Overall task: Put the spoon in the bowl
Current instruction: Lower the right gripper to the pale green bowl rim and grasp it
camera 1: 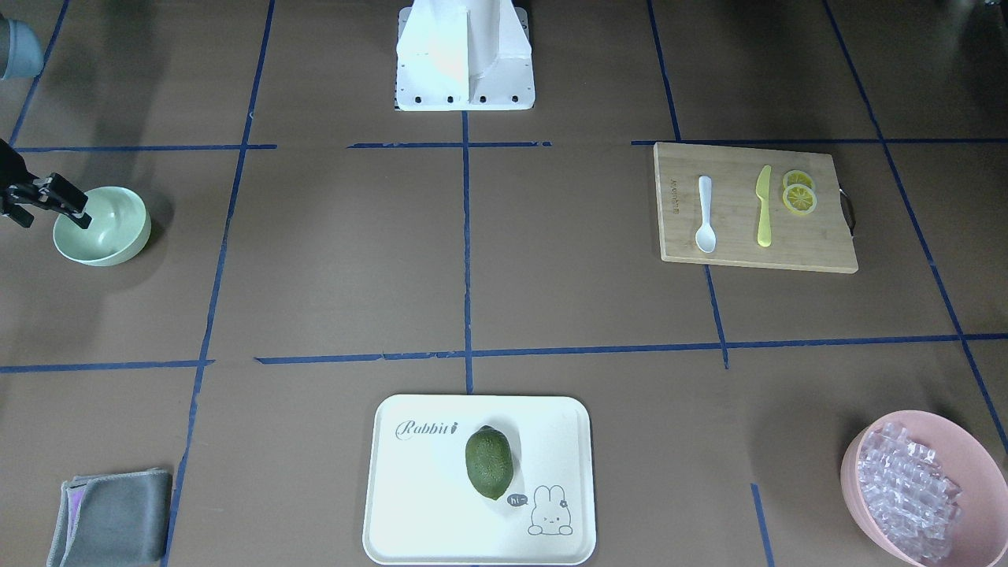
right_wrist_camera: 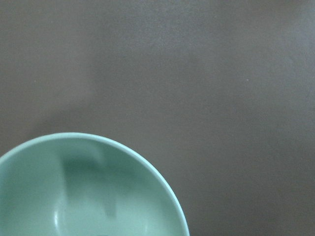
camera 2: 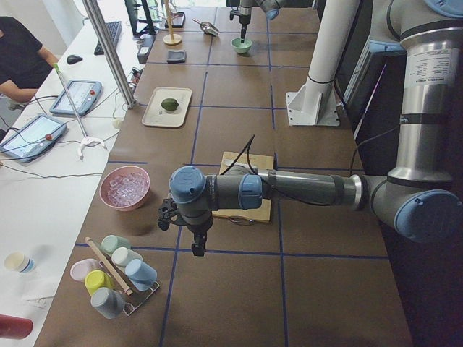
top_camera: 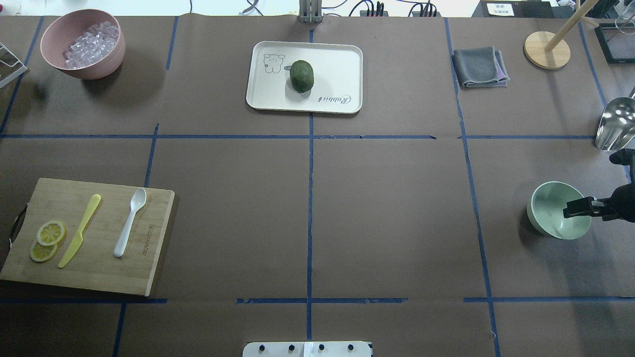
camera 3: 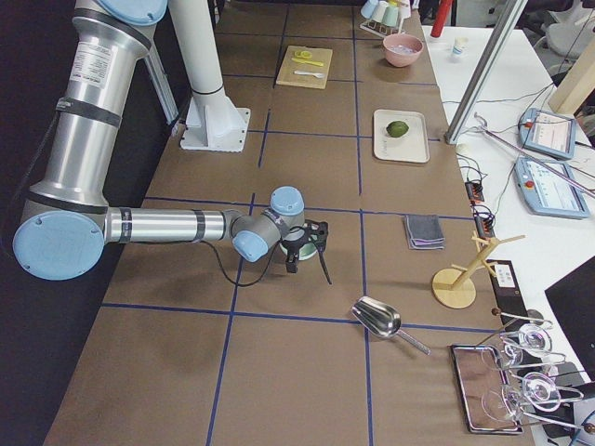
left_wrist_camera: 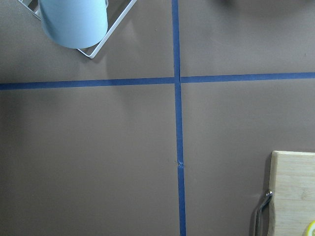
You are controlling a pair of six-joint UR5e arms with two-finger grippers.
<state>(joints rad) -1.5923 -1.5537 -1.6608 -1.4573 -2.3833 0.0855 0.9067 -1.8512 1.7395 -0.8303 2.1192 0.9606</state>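
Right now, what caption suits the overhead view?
White spoon lies on the cutting board; right gripper hangs over the green bowl.

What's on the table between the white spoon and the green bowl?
Only bare brown table cover with blue tape lines, seen in the overhead view. The small white plastic spoon lies on a wooden cutting board, far from the mint-green bowl.

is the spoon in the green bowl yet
No, the spoon lies on the cutting board beside the yellow knife, far from the bowl.
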